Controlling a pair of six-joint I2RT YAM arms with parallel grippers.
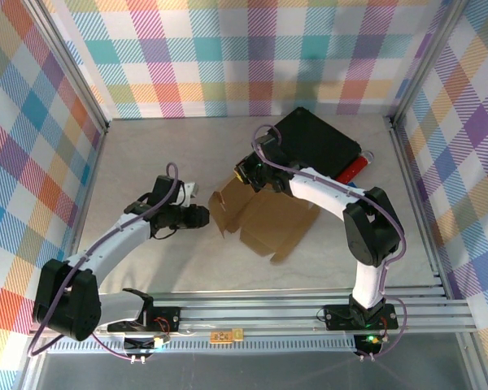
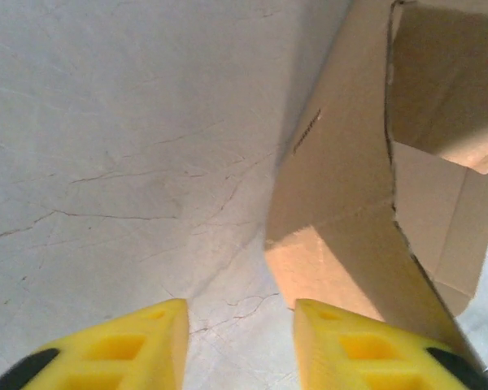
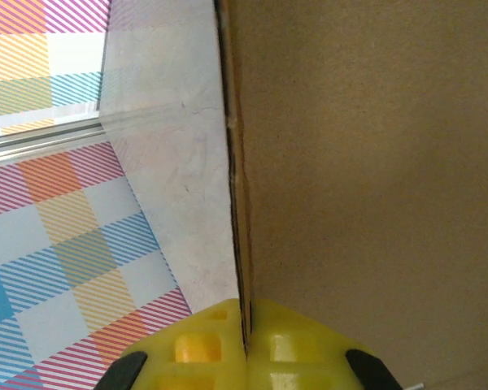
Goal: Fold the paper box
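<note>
The paper box lies half-open on the table, at 7 o'clock from the black case. My right gripper is clenched on its upright flap edge. My left gripper is spread apart, holding nothing, seemingly well above the table, with the box at 2 o'clock.

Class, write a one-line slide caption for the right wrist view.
Right gripper pinches the edge of the paper box.

A black case lies on the grey table's far right, a red object just beside it.
</note>
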